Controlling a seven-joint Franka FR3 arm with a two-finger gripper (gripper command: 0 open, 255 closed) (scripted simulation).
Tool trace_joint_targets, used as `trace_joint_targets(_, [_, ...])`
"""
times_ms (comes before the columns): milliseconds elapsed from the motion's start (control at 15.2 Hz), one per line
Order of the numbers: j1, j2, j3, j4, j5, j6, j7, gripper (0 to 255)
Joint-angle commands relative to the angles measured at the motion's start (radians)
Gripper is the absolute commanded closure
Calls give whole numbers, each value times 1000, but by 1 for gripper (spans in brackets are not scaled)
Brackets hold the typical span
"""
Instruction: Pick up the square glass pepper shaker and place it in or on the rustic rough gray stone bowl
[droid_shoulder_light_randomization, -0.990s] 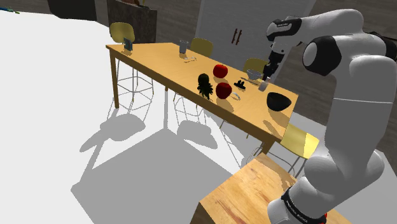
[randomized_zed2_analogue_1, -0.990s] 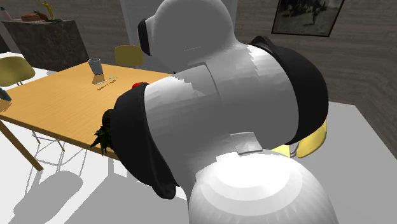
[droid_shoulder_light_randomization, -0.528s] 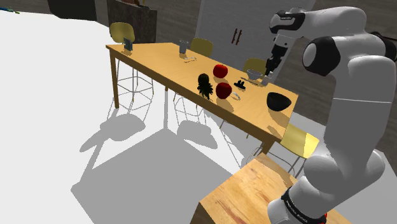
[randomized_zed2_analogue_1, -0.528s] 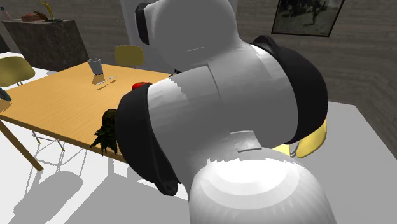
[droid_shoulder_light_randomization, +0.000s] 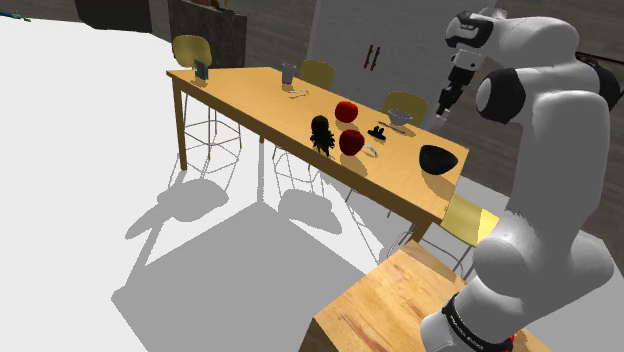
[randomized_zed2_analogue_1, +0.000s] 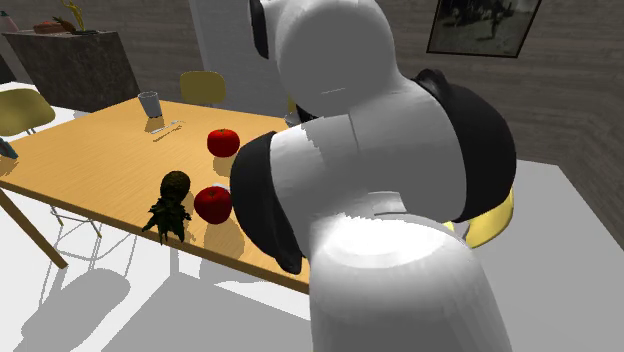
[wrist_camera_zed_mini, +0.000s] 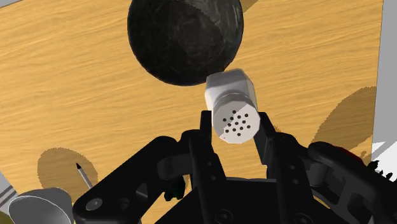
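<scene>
My gripper is shut on the pepper shaker, a white square-bodied shaker whose perforated cap faces the camera. Both fingers clasp its sides. Just beyond the shaker, down on the wooden table, lies the dark rough round bowl. In the shoulder view the gripper hangs well above the table, up and slightly behind the black bowl near the table's right end.
Two red round fruits, a dark leafy figure, a small black item and a grey cup stand mid-table. A yellow chair sits by the table's right end. The arm's bulk blocks much of the second exterior view.
The gripper has lifted from near the table beside the grey cup and swung up and toward the shoulder view's right, carrying the shaker. The arm's elbow shifted aside, uncovering the red fruits.
</scene>
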Motion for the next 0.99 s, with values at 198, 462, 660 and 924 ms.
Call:
trace_joint_targets(198, [-157,114,1,238,54,-126,-87,255])
trace_joint_targets(462, [-156,104,-3,184,50,-84,-106,255])
trace_joint_targets(660, [-130,78,-8,95,40,-24,-111,255])
trace_joint_targets(924, [-104,55,-12,-1,31,47,-116,255])
